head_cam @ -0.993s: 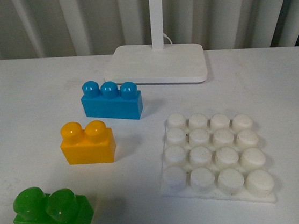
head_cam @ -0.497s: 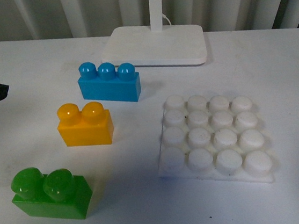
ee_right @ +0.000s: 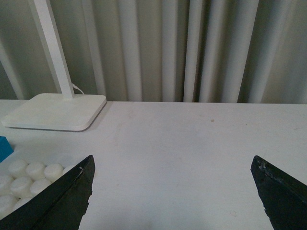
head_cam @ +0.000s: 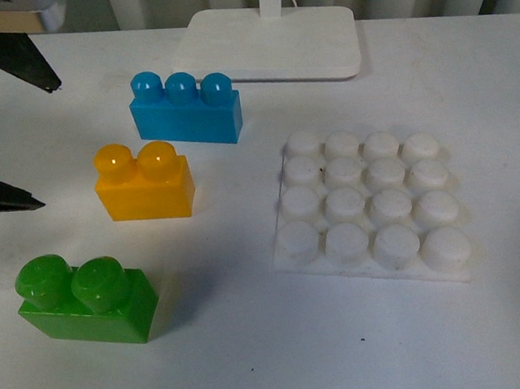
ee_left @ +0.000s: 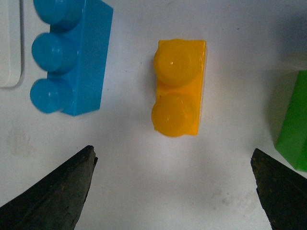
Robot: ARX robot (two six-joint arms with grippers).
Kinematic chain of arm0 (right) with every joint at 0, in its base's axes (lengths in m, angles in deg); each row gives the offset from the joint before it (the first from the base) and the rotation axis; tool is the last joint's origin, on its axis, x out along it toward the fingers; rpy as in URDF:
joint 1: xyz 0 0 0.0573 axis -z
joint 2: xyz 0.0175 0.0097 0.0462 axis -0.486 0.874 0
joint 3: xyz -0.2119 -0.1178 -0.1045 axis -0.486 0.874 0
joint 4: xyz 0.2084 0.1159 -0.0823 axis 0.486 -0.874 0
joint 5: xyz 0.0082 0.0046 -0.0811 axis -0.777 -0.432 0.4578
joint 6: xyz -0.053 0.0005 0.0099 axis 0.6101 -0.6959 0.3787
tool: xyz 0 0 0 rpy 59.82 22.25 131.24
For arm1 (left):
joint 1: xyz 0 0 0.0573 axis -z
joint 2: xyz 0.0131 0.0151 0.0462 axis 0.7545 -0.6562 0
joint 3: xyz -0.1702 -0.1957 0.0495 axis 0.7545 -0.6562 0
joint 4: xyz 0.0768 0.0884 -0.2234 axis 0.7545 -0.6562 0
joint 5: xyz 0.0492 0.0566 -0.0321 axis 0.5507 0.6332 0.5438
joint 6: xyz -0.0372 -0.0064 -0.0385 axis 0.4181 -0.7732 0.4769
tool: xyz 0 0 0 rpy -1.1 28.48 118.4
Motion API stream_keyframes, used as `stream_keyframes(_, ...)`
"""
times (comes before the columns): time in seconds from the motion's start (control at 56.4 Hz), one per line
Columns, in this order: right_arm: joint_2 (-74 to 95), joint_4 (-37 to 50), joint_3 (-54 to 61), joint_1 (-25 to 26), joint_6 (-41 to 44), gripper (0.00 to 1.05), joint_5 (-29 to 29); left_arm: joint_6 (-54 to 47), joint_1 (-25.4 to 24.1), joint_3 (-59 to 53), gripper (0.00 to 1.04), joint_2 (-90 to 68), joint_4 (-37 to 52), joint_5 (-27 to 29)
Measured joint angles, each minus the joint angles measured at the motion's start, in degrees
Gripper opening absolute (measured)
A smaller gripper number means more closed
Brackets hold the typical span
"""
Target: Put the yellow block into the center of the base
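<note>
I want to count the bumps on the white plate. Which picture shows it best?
The front view: the whole base lies in sight, all sixteen studs countable. The right wrist view catches only a few of its studs at the picture's edge. The left wrist view does not show it.

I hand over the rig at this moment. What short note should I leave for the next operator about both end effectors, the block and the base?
Left end effector: open, empty, left of the yellow block, aimed at it, not touching.
Right end effector: open, empty, away from the bricks.
Yellow block: upright on the table, between the blue brick and the green brick, left of the base and apart from it.
Base: flat on the table, no brick on it.
Done: nothing.
Left: grasp the block, carry it over, press it onto the centre studs.
</note>
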Motion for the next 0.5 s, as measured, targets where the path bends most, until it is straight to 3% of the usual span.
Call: stream_keyframes(0.497, 0.0, 0.0, 0.0, 0.0, 0.0, 0.96, 0.0, 0.3, 6.0, 6.8, 0.98, -10.7, -0.9, 0.5)
